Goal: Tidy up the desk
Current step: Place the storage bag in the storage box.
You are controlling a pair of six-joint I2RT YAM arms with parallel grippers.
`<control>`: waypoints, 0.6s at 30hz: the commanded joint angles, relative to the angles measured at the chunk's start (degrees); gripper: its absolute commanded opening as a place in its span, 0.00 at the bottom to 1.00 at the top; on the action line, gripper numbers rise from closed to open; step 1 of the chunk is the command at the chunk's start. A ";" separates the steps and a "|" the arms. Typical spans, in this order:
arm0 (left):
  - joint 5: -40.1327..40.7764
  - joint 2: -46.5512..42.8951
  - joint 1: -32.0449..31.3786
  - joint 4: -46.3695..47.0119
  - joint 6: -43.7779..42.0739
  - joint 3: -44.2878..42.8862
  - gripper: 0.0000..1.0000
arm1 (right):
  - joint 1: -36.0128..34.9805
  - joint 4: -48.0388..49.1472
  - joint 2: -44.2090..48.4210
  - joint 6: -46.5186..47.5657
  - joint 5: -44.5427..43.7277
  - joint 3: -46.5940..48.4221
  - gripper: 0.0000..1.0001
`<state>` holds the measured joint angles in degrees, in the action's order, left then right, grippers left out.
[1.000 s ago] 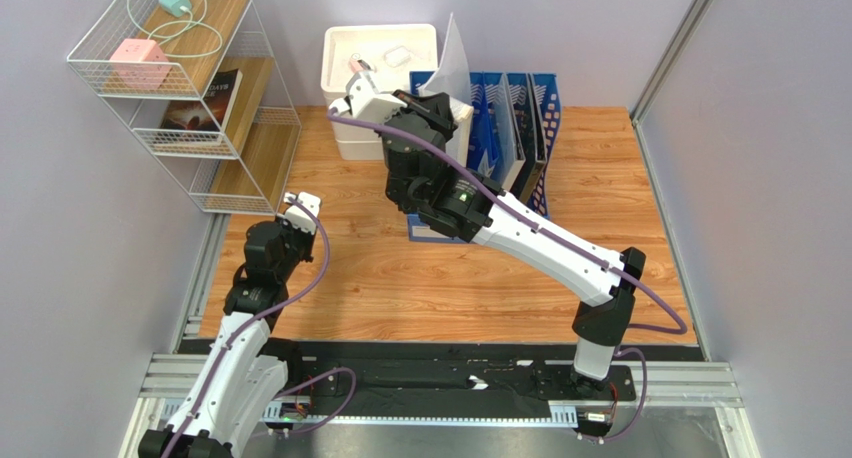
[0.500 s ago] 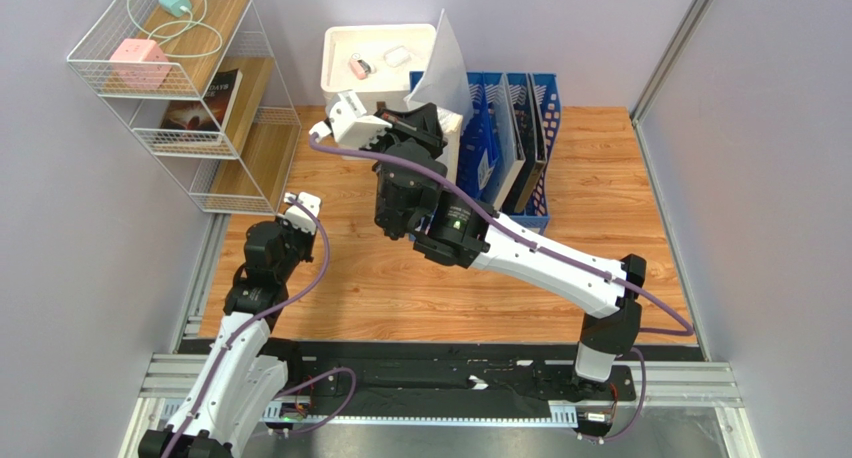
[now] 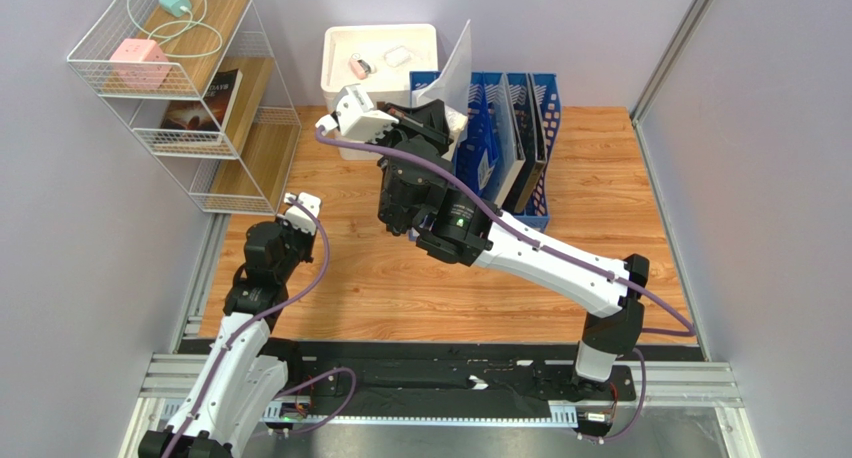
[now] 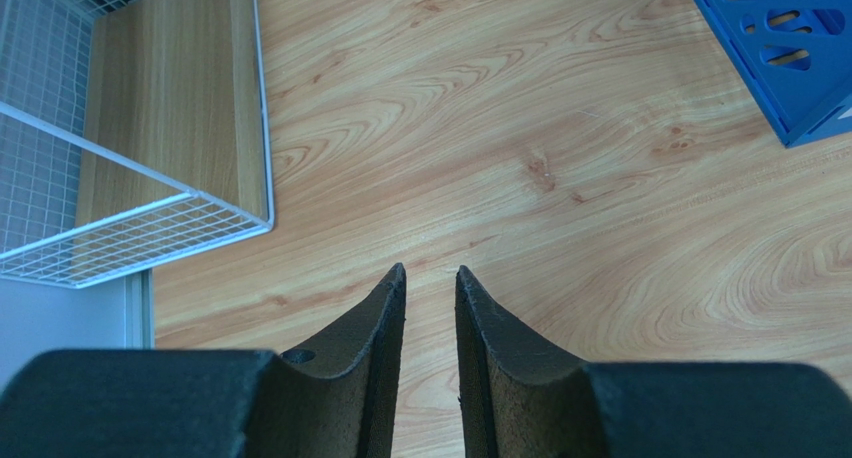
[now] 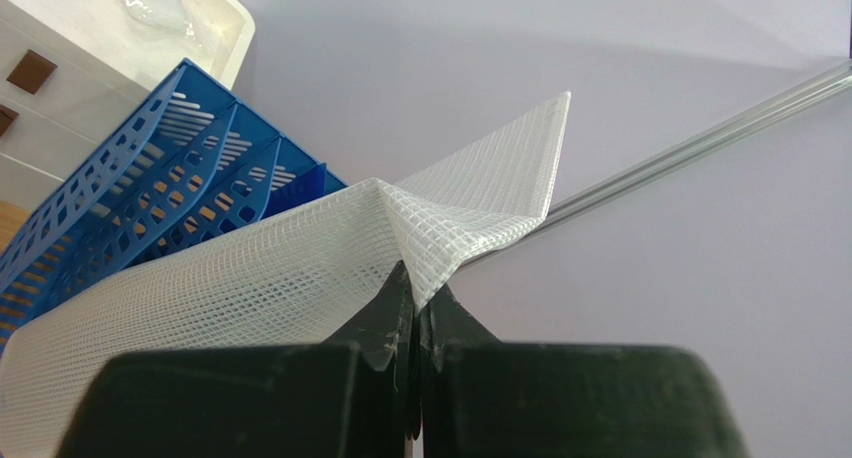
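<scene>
- Right hand (image 5: 415, 296) clamps the white mesh sheet (image 5: 300, 268), now shifted nearer the blue file rack (image 3: 510, 128).
- Left hand (image 4: 430, 278), slightly parted and empty, stays over the wooden surface (image 3: 600, 178) beneath both arms.

From above and behind the arm bases we look steeply down over the whole bench (image 3: 400, 278), with the wire shelf (image 3: 250, 148) at the left and the blue file rack (image 3: 541, 108) at the back. Our left wrist view faces down past the left pincer (image 4: 430, 270), close to the wood, and shares a corner each of shelf and rack. Our right wrist view looks across past the right pincer (image 5: 418, 298), very near a white mesh sheet (image 5: 300, 268), and shares the rack.
</scene>
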<state>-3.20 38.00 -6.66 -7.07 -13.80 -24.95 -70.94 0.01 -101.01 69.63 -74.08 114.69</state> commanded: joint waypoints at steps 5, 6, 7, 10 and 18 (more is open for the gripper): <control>-0.84 -0.47 0.42 0.92 -0.61 -1.77 0.32 | 1.86 -8.63 1.61 -3.54 1.22 2.99 0.00; -0.93 -0.21 0.42 0.92 -0.61 -1.77 0.32 | 0.90 -8.36 1.61 -2.92 1.22 3.08 0.00; -0.93 -0.21 0.42 1.01 -0.61 -1.77 0.32 | 0.45 -7.84 1.52 -2.13 1.22 2.91 0.00; -0.93 -0.21 0.42 0.92 -0.61 -1.86 0.32 | -1.92 -3.19 1.43 1.37 0.78 2.64 0.00; -0.93 -0.47 0.42 0.74 -0.70 -1.86 0.32 | -5.35 1.46 1.69 5.78 -0.97 2.82 0.00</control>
<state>-3.18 38.00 -6.66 -7.07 -13.80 -24.95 -75.40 -3.66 -100.95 70.04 -73.63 115.59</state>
